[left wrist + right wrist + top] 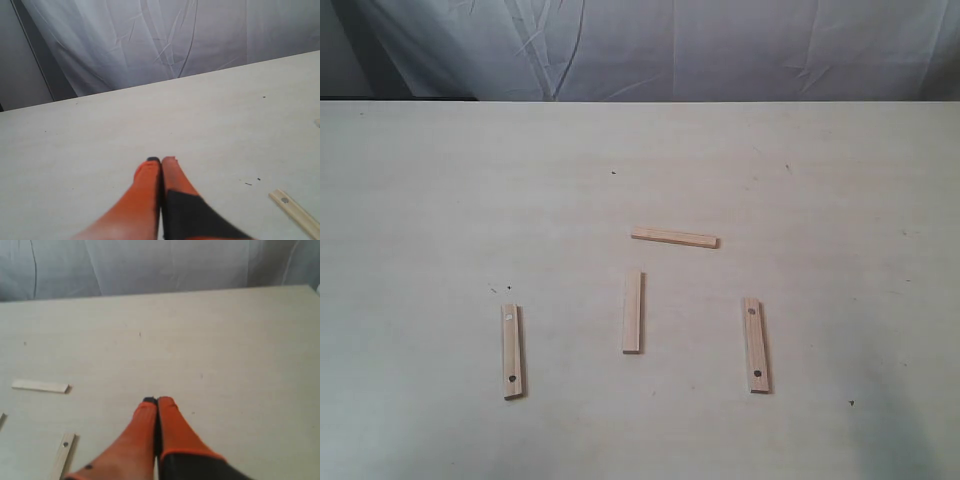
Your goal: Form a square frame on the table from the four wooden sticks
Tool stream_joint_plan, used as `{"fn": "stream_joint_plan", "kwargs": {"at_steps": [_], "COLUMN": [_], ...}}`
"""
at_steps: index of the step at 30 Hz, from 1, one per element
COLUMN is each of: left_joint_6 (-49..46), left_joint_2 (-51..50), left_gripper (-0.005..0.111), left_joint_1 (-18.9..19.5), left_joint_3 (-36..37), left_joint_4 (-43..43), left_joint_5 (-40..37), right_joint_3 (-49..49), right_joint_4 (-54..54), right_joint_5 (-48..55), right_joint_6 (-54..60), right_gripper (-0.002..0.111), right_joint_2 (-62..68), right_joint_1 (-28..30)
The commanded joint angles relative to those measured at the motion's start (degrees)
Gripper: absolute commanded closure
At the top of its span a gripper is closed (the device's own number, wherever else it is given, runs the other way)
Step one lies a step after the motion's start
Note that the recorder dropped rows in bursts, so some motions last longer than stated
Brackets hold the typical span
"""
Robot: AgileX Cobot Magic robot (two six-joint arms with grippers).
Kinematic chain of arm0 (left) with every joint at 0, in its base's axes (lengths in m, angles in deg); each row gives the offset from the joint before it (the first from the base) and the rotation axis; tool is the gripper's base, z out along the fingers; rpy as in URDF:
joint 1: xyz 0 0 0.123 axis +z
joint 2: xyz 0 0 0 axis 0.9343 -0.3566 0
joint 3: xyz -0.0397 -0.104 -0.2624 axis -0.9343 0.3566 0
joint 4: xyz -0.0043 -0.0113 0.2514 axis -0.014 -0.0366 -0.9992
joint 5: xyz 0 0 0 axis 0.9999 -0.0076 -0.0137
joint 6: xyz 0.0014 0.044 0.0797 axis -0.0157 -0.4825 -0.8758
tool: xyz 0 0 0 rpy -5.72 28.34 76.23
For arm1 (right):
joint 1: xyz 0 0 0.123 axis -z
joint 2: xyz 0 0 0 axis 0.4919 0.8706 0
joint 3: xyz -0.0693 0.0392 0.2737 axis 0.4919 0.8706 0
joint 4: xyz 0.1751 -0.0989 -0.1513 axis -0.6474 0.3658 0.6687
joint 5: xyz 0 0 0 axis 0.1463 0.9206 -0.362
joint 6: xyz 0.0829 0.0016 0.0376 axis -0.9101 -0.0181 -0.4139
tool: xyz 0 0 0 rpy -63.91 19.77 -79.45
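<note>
Orange left gripper (161, 161) clenched, empty | right gripper (157, 401) clenched, empty | both over table (90, 125)

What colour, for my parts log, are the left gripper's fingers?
Fingers: orange, black patches; best in left wrist view.

**Four slats lying apart on the tabletop**

The wide pale beige tabletop (440, 200) is carrying four short flat slats, and none is touching another. A plain pale wood slat (674, 237) is lying crosswise, farthest back, slightly right of the middle. A second plain slat (633, 312) is lying lengthwise just in front of its left end. A pale slat with end holes (512, 352) is lying lengthwise well to the left, and another holed slat (755, 344) well to the right, both somewhat nearer the camera. A creased white cloth (670, 50) is hanging behind the table.
</note>
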Motion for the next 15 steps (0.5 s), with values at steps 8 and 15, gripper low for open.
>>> {"fn": "stream_joint_plan", "kwargs": {"at_steps": [8,15], "left_joint_6": [0.2,0.2], "left_joint_2": [0.4,0.4], "left_gripper": [0.107,0.107], "left_joint_1": [0.2,0.2], "left_joint_3": [0.2,0.2], "left_joint_4": [0.0,0.0], "left_joint_5": [0.4,0.4], "right_joint_3": [-1.0,-5.3], "right_joint_4": [-1.4,-9.2], "right_joint_5": [1.8,5.0], "right_joint_6": [-0.3,-0.3], "right_gripper": [0.109,0.109], "right_joint_2": [14.2,27.7], "right_joint_1": [0.3,0.2]}}
